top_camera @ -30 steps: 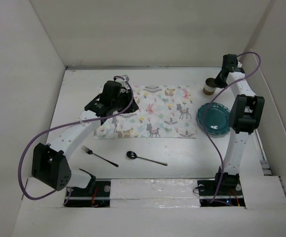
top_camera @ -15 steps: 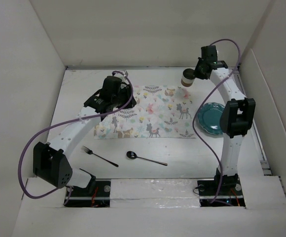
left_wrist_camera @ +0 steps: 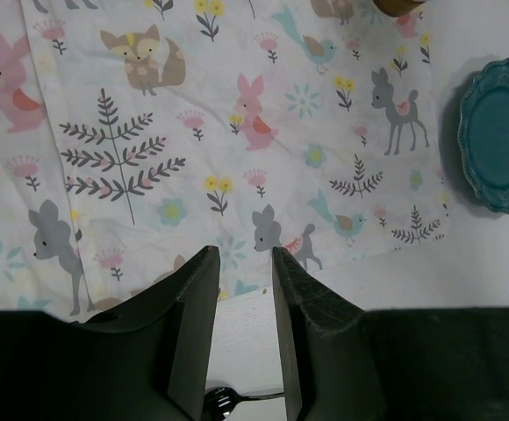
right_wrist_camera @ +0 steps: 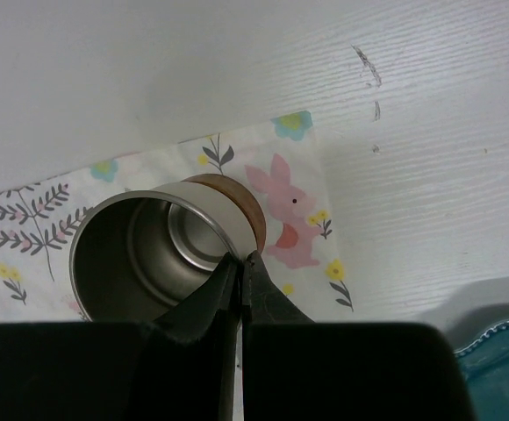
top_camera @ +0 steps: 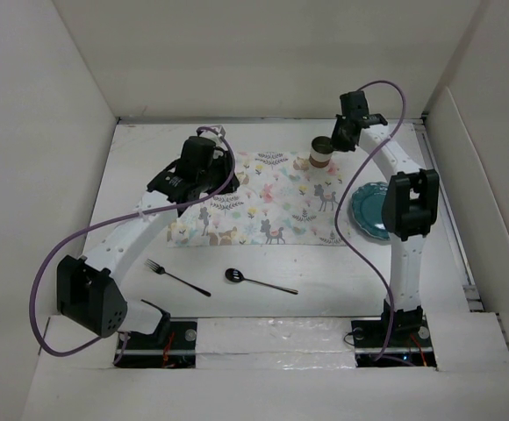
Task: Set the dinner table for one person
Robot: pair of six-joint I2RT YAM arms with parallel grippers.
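Right now we have the right gripper [right_wrist_camera: 241, 263] pinched shut on the rim of a metal cup [right_wrist_camera: 149, 254], one finger inside the wall and one outside. The cup hangs mouth-up, roughly upright, over the far right corner of the animal-print placemat [top_camera: 263, 197]. We cannot tell whether its base is touching the mat.

The left gripper [left_wrist_camera: 241, 254] hovers over the mat's left part with only a narrow gap between its fingers and nothing in it.

The white tabletop [top_camera: 325, 263] spreads under everything, walled by white panels. The mat lies in its middle, toward the far side.

We judge the coming move to be a short drop. The spot for the cup lies directly below the right gripper, so its upright axis only needs keeping plumb before release.

The teal plate [top_camera: 370, 210] sits on the bare tabletop just off the mat's right edge, partly hidden by the right arm and plainly nearer that arm. The fork [top_camera: 175, 277] and spoon [top_camera: 259, 281] lie on the near side of the mat. Their long axes run roughly left to right, and the fork is closer to the left arm.
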